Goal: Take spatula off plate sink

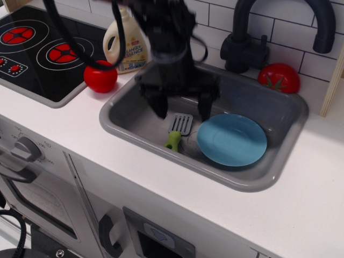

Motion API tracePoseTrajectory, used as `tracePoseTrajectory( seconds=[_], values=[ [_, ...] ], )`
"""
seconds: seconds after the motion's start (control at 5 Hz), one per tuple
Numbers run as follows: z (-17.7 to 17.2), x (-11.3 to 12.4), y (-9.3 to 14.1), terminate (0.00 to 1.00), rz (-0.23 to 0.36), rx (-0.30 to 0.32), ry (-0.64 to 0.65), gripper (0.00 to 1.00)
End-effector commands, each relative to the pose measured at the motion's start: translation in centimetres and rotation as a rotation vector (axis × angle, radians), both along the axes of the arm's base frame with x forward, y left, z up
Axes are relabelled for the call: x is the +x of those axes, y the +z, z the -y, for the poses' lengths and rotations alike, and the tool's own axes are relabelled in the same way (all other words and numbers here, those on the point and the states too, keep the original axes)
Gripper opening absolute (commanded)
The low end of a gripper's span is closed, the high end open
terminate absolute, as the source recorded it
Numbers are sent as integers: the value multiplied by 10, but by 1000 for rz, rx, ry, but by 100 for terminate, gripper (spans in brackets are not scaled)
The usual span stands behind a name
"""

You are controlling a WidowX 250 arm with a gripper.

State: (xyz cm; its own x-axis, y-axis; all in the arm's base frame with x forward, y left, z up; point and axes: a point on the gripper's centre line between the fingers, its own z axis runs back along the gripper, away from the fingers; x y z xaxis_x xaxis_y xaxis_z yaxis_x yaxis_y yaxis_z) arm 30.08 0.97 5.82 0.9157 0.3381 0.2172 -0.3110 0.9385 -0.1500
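Note:
The spatula (178,130), with a lime-green handle and a dark grey slotted blade, lies on the floor of the grey sink (279,115), just left of the light-blue plate (232,140) and off it. The plate lies flat in the sink and has nothing on it. My gripper (181,112) hangs above the spatula with its two black fingers spread wide apart and nothing between them. It does not touch the spatula.
A black tap (252,37) stands behind the sink, with a red tomato (279,78) to its right. A detergent bottle (125,43) and a red apple (100,76) stand left of the sink, beside the black hob (37,51).

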Motion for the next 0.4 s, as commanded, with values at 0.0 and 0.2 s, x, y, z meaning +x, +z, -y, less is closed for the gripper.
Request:
tracePoseTrajectory(
  seconds=[0.0,0.2],
  values=[
    [5,3,43,0,84,-2,-60,100],
    [5,3,43,100,84,-2,-60,100]
  ],
)
